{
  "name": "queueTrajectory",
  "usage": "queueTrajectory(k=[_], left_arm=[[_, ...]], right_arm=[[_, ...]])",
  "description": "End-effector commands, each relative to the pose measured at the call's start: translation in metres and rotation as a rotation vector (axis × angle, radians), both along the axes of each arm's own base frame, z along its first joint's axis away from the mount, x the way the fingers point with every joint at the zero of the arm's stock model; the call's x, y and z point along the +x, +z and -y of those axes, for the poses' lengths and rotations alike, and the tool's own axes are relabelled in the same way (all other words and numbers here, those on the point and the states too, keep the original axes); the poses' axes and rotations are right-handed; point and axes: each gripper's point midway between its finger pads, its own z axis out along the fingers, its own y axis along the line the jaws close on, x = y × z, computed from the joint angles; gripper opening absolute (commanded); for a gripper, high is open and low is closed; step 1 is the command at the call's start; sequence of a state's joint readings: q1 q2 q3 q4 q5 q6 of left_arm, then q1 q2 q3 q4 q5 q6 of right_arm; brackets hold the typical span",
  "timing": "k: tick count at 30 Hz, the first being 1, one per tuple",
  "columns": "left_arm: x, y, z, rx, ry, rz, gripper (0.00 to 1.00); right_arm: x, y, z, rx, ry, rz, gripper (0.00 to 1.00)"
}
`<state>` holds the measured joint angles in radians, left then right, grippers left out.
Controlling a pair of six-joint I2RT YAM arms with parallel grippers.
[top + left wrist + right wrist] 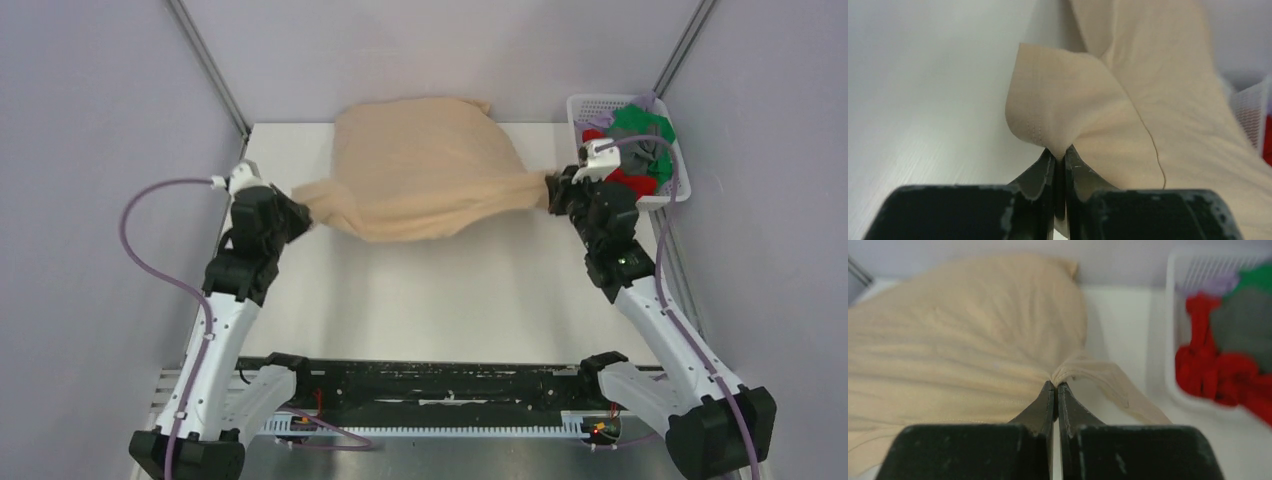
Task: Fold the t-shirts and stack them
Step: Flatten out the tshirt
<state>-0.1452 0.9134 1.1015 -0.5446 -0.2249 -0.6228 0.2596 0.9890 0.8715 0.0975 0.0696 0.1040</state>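
Observation:
A beige t-shirt hangs stretched between my two grippers above the far half of the white table; its far part rests near the back wall. My left gripper is shut on the shirt's left end, pinching a hemmed edge in the left wrist view. My right gripper is shut on the shirt's right end, where the cloth bunches at the tips in the right wrist view. Red, green, grey and lavender shirts lie crumpled in the basket.
A white plastic mesh basket stands at the far right corner, just behind my right gripper; it also shows in the right wrist view. Grey walls close in the table at the back and sides. The arm bases and a black rail line the near edge.

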Motion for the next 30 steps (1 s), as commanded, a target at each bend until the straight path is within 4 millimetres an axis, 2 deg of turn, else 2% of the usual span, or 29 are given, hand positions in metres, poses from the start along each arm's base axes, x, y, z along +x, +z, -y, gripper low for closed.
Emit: queueTrajectory(k=[1,2,4,6,7,8,9,10,11,12,13,16,20,22,25,27,28,30], left_arm=[[-0.038,-0.115,0.013,-0.149,0.004,-0.234,0.16],[-0.049,-0.141,0.016,-0.168,-0.004,-0.305,0.16],[-0.067,-0.178,0.021,-0.184,-0.015,-0.422,0.17],[-0.083,-0.200,0.015,-0.162,0.012,-0.521,0.19],[-0.090,-0.206,0.009,-0.141,0.049,-0.557,0.28],[-0.097,-0.209,0.003,-0.122,0.077,-0.589,0.54],[-0.102,-0.210,-0.003,-0.105,0.104,-0.609,0.96],[-0.105,-0.207,-0.006,-0.095,0.124,-0.615,1.00],[-0.105,-0.200,-0.009,-0.087,0.134,-0.606,1.00],[-0.103,-0.193,-0.010,-0.086,0.135,-0.585,1.00],[-0.100,-0.185,-0.009,-0.091,0.130,-0.562,1.00],[-0.086,-0.161,0.002,-0.118,0.066,-0.490,1.00],[-0.058,-0.147,0.032,-0.181,-0.084,-0.425,1.00],[-0.040,-0.142,0.054,-0.224,-0.188,-0.398,1.00],[-0.012,-0.144,0.083,-0.245,-0.296,-0.398,1.00],[0.010,-0.141,0.103,-0.231,-0.365,-0.385,1.00],[0.021,-0.145,0.110,-0.222,-0.386,-0.395,1.00],[0.046,-0.150,0.119,-0.211,-0.407,-0.394,1.00]], right_arm=[[-0.032,-0.128,0.004,0.016,-0.012,-0.330,0.00],[-0.039,-0.152,0.009,-0.004,-0.029,-0.395,0.00],[-0.050,-0.188,0.018,-0.040,-0.074,-0.512,0.00],[-0.058,-0.208,0.024,-0.071,-0.098,-0.588,0.04],[-0.062,-0.215,0.026,-0.081,-0.107,-0.612,0.09],[-0.066,-0.222,0.028,-0.088,-0.107,-0.634,0.18],[-0.069,-0.226,0.028,-0.092,-0.105,-0.648,0.34],[-0.073,-0.230,0.027,-0.094,-0.097,-0.662,0.44],[-0.077,-0.232,0.029,-0.103,-0.095,-0.672,0.59],[-0.080,-0.233,0.033,-0.114,-0.113,-0.682,0.81],[-0.082,-0.233,0.040,-0.131,-0.147,-0.687,0.96],[-0.083,-0.222,0.059,-0.167,-0.247,-0.664,0.98],[-0.075,-0.196,0.072,-0.160,-0.331,-0.575,0.98],[-0.066,-0.186,0.065,-0.130,-0.303,-0.523,0.98],[-0.054,-0.184,0.042,-0.076,-0.198,-0.500,0.98],[-0.048,-0.192,0.022,-0.038,-0.105,-0.517,0.98],[-0.045,-0.200,0.013,-0.024,-0.063,-0.535,0.98],[-0.042,-0.216,0.005,-0.007,-0.040,-0.580,0.98]])
